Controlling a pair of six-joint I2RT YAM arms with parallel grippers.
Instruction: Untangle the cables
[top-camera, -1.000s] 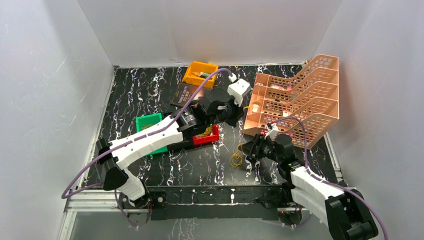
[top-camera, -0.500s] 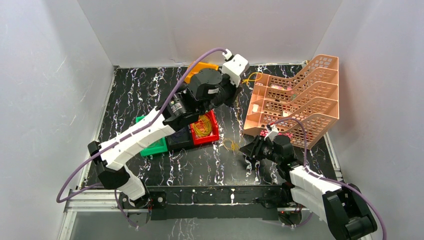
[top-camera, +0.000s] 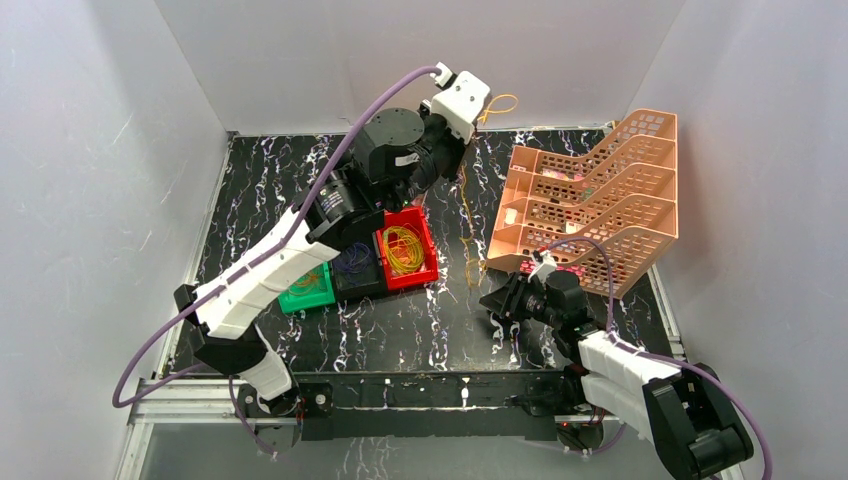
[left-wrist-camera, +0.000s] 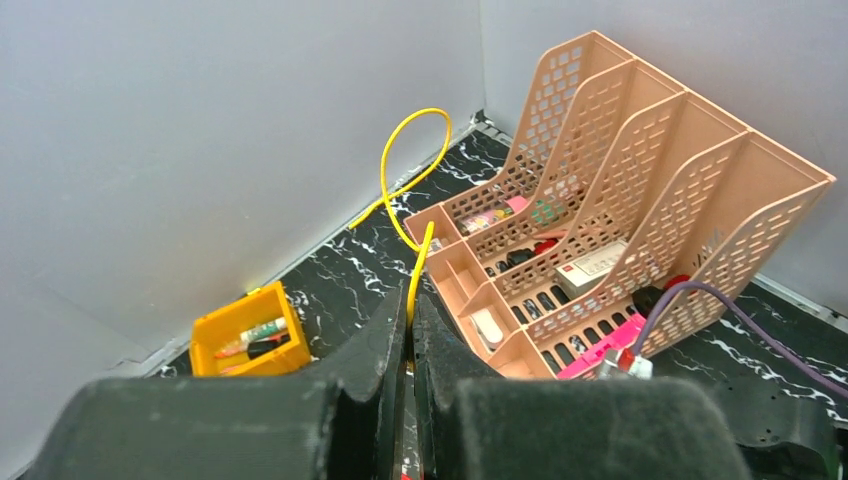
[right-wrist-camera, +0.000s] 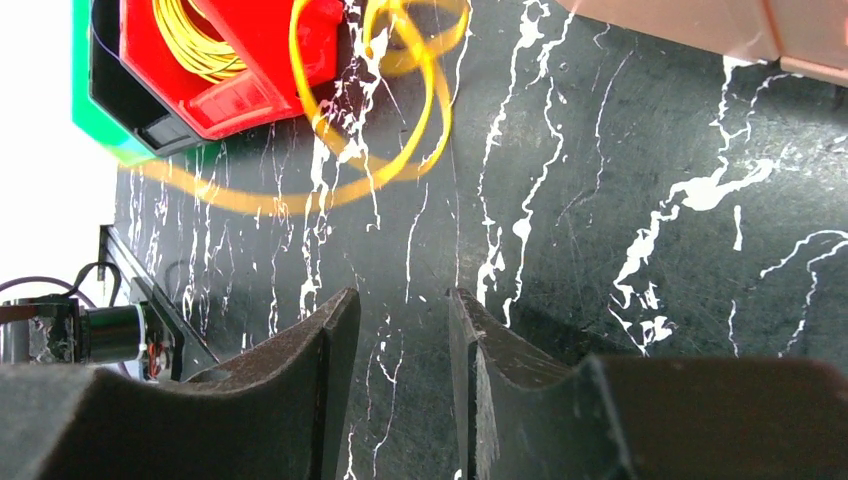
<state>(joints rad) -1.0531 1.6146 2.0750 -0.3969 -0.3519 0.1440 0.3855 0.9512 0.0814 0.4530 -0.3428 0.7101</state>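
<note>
My left gripper (top-camera: 472, 118) is raised high at the back and is shut on a thin yellow cable (top-camera: 463, 195). The cable loops above the jaws and hangs down to the table near the rack. In the left wrist view the cable (left-wrist-camera: 408, 170) rises from between the closed left gripper's tips (left-wrist-camera: 410, 300). My right gripper (top-camera: 496, 301) is low over the table, open and empty. In the right wrist view the right gripper (right-wrist-camera: 404, 310) faces the cable's lower loops (right-wrist-camera: 410, 90), blurred, beyond the fingertips. More yellow cables (top-camera: 402, 247) lie in a red bin (top-camera: 431, 262).
A black bin (top-camera: 355, 268) with a dark blue-purple cable and a green bin (top-camera: 300, 298) stand left of the red bin. A peach file rack (top-camera: 600, 200) stands at the right, with an orange bin (left-wrist-camera: 240, 330) at the back wall.
My left arm has risen and swung back-left with the yellow cable, lifting it off the table so it hangs stretched. The red bin is now uncovered. The right gripper has barely moved.
</note>
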